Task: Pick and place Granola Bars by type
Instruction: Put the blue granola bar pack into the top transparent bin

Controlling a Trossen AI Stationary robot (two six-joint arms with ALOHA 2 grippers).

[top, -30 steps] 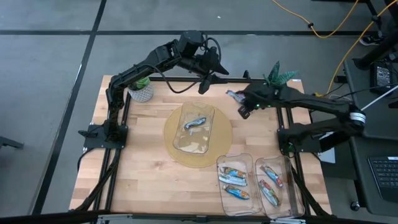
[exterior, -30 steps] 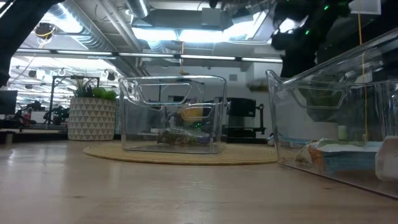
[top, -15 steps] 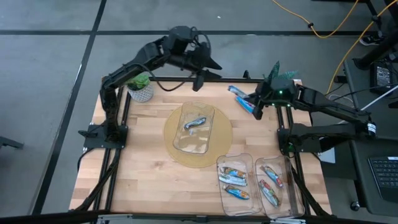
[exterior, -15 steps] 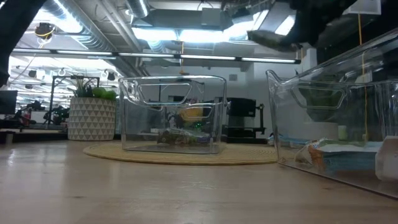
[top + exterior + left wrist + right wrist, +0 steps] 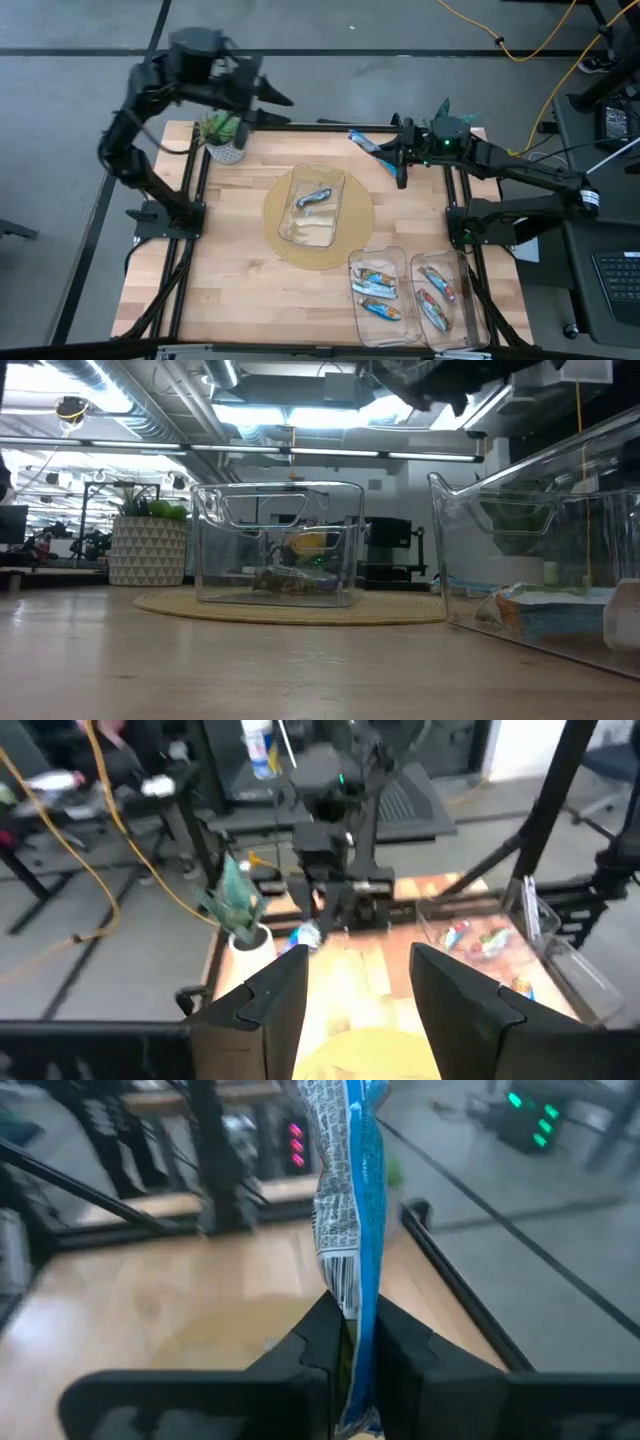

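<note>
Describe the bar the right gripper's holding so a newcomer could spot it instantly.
Start at the wooden table and go to its far edge near the right arm's base. The right gripper hangs there, shut on a blue-and-silver bar. It is the only bar off the table; the others lie in clear bins.

My matt black jaws pinch a glossy foil bar (image 5: 347, 1200); below, the pale wood surface (image 5: 230, 250) and clear plastic bins (image 5: 415, 300).
</note>
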